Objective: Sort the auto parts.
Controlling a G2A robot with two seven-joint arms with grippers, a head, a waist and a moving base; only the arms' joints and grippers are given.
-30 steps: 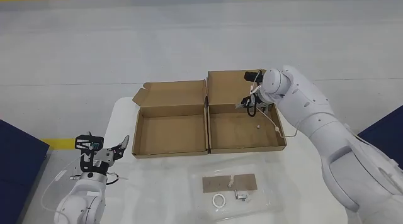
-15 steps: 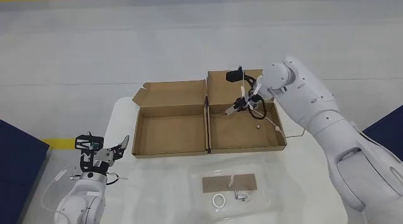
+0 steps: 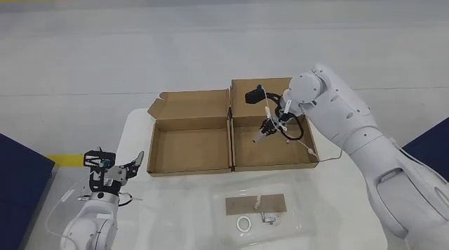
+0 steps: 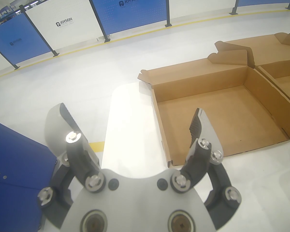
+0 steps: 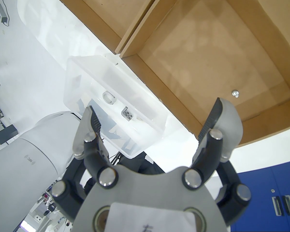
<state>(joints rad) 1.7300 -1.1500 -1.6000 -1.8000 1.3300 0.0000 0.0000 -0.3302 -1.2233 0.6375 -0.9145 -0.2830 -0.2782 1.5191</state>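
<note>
My top camera sits above my arms and looks steeply down from well off at the whole table (image 3: 175,201), the left box (image 3: 189,150), the right box (image 3: 277,157) and the clear tray (image 3: 298,227). My left wrist camera rides low off the table's corner, facing past my left gripper (image 4: 130,109) across both boxes toward the hall's panels (image 4: 130,8). My right wrist camera hangs close over the right box, looking down past my right gripper (image 5: 154,105) at both boxes and the tray, which the top view shares.

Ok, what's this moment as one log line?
right gripper: open, over right box | left gripper: open, near left box | bolt: in right box | ring, bracket: in clear tray
</note>
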